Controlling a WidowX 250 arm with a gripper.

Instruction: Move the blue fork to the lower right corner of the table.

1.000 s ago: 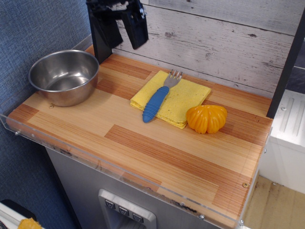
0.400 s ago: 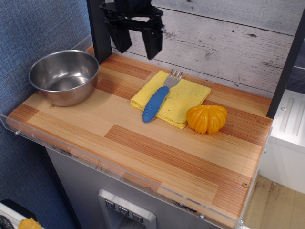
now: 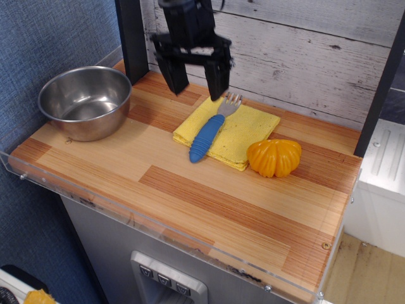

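Note:
The blue fork (image 3: pixel 207 137) lies on a folded yellow cloth (image 3: pixel 243 132) near the back middle of the wooden table (image 3: pixel 209 209), silver tines pointing to the back wall. My black gripper (image 3: pixel 196 88) hangs open above the cloth's back left corner, its two fingers apart, just left of and above the fork's tines. It holds nothing. The table's lower right corner (image 3: pixel 304 259) shows bare wood.
A steel bowl (image 3: pixel 85 101) stands at the left. An orange pumpkin-shaped toy (image 3: pixel 274 158) sits right of the cloth. A clear acrylic rim (image 3: pixel 126 212) edges the table front. A white plank wall runs behind, with a black post (image 3: pixel 130 38) at back left.
My gripper has moved right and down from the back left corner toward the fork's tines. The fork, cloth, bowl and toy have not moved.

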